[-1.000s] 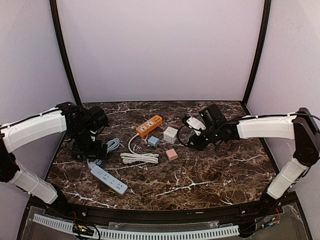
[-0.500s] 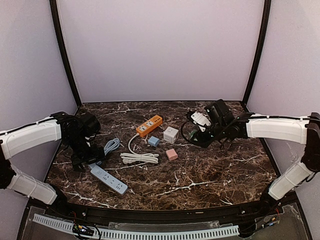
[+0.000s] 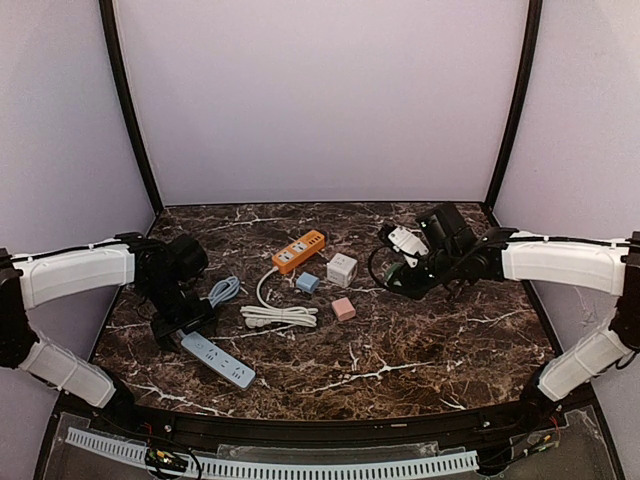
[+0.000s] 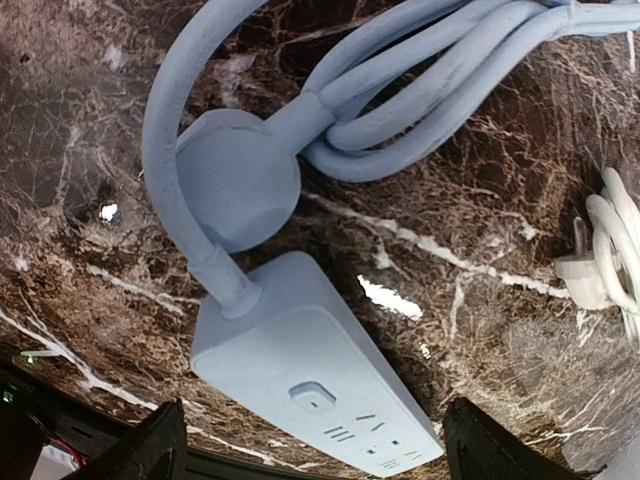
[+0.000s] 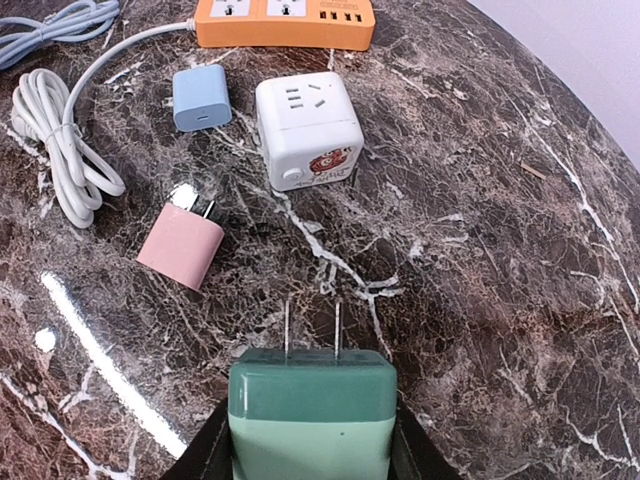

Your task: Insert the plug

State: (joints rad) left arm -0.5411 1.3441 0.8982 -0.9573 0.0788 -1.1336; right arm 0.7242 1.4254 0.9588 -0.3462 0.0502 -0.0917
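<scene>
**Green plug pinched in the right tool, left tool spread over the blue strip**

The right tool (image 5: pixel 312 452) is pinching the green plug (image 5: pixel 312 410) between its two fingers — pressed snug against its sides, the two prongs pointing ahead over the desk (image 5: pixel 500 260). Beyond the prongs are lying a pink charger (image 5: pixel 182 247), a white cube socket (image 5: pixel 306 130), a small blue charger (image 5: pixel 200 98) and an orange power strip (image 5: pixel 285 22). The left tool (image 4: pixel 320 455) is hanging spread wide, gripping nothing, one finger showing on either side of the switch end of the blue power strip (image 4: pixel 310 385) — whether it is touching, I cannot tell.
</scene>
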